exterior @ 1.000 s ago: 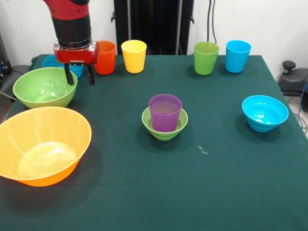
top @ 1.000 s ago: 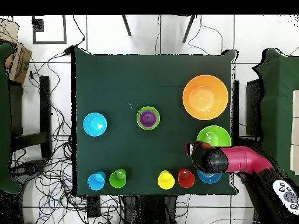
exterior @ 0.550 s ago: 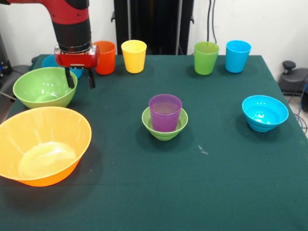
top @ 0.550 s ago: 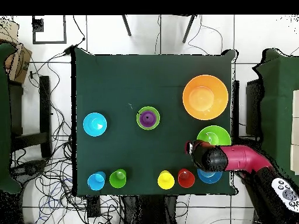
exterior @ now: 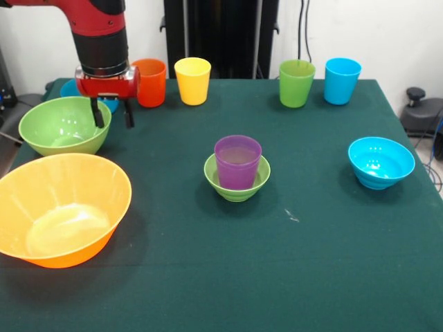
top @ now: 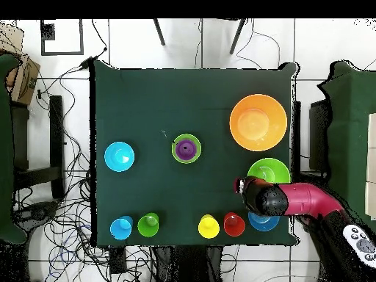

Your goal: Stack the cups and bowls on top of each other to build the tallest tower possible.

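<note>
Hovering above the table [exterior: 291, 277] with the gripper [exterior: 109, 112] at the back corner, fingers [exterior: 96, 114] spread apart and gripping nothing. Hanging just beside the rim of the medium green bowl [exterior: 64, 124], in front of the orange cup [exterior: 151, 81] and the medium blue bowl [exterior: 73, 88] half hidden behind the wrist. Looking like a line-up on one of those pieces, though impossible to tell which. Sitting mid-table: the tower [exterior: 237, 168], so far just the purple cup [exterior: 237, 160] nested upright in the small green bowl [exterior: 237, 185], a wide base for steadiness. Waiting along the back edge: yellow cup [exterior: 192, 80], green cup [exterior: 296, 82], light blue cup [exterior: 342, 79], all upright, the last two close together. Resting alone at the side: the small blue bowl [exterior: 381, 162]. Filling the near corner: the big orange bowl [exterior: 61, 207], untouched. Showing the same spread from overhead, arm [top: 294, 200] reaching in over the green bowl's corner.
</note>
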`<state>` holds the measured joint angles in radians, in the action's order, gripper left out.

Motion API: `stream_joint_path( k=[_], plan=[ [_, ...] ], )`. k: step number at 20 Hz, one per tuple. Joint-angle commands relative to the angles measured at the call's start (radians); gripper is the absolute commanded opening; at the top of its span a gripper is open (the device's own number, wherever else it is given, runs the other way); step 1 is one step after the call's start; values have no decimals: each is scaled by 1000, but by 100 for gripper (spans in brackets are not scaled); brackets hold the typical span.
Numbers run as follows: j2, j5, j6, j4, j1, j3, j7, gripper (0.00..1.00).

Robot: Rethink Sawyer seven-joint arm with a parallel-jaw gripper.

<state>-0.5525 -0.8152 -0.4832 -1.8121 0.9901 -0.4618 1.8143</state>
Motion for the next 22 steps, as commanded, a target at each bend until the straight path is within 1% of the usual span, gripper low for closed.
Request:
stream_joint_path(
  k=[1,5,15,19,22],
  plan=[
    [22,-122,11,93,-6,-34,-198,100],
    [26,-141,16,87,2,-38,-207,100],
    [49,-236,63,78,18,-29,-194,100],
    [54,-287,119,53,-14,-3,-117,100],
    [51,-339,182,43,-68,50,-12,100]
  ],
)
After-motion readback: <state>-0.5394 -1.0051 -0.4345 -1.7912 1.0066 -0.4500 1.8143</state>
